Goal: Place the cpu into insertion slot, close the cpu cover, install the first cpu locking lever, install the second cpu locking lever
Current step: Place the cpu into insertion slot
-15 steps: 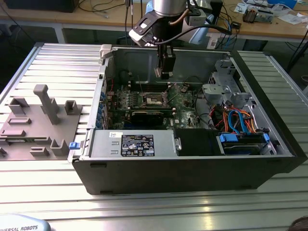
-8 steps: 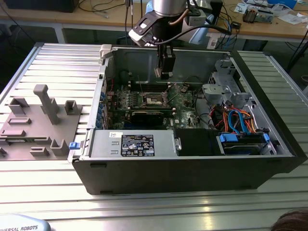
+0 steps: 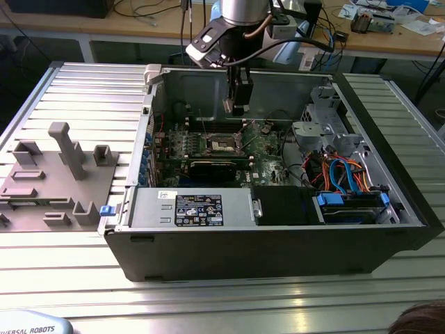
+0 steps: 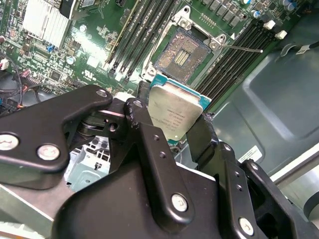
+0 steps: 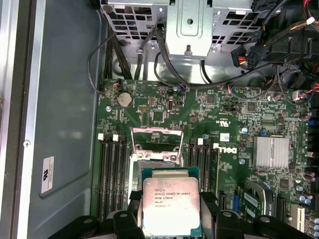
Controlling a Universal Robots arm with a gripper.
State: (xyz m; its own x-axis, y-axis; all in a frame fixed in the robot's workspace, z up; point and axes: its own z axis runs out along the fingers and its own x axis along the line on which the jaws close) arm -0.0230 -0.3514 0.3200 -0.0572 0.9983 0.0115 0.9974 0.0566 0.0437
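My gripper (image 3: 238,104) hangs inside the open computer case, above the insertion slot (image 3: 224,144) on the green board. It is shut on the cpu (image 4: 177,112), a silver-topped square chip on a green base, clamped by two opposite edges between black fingers (image 4: 144,124). In the second wrist view the insertion slot (image 4: 183,50) lies bare, its contact field exposed, a short way beyond the chip. In the first wrist view the cpu (image 5: 171,206) covers most of the slot. The cpu cover (image 5: 157,134) stands raised at the slot's far side. A thin locking lever (image 4: 244,48) sticks out beside the slot.
Memory slots (image 5: 110,169) flank the socket on both sides. A metal drive cage (image 3: 316,122) with cables (image 3: 344,170) fills the exterior view's right of the case. The power supply (image 3: 198,209) lies along the front. A grey fixture block (image 3: 55,174) sits outside on the exterior view's left.
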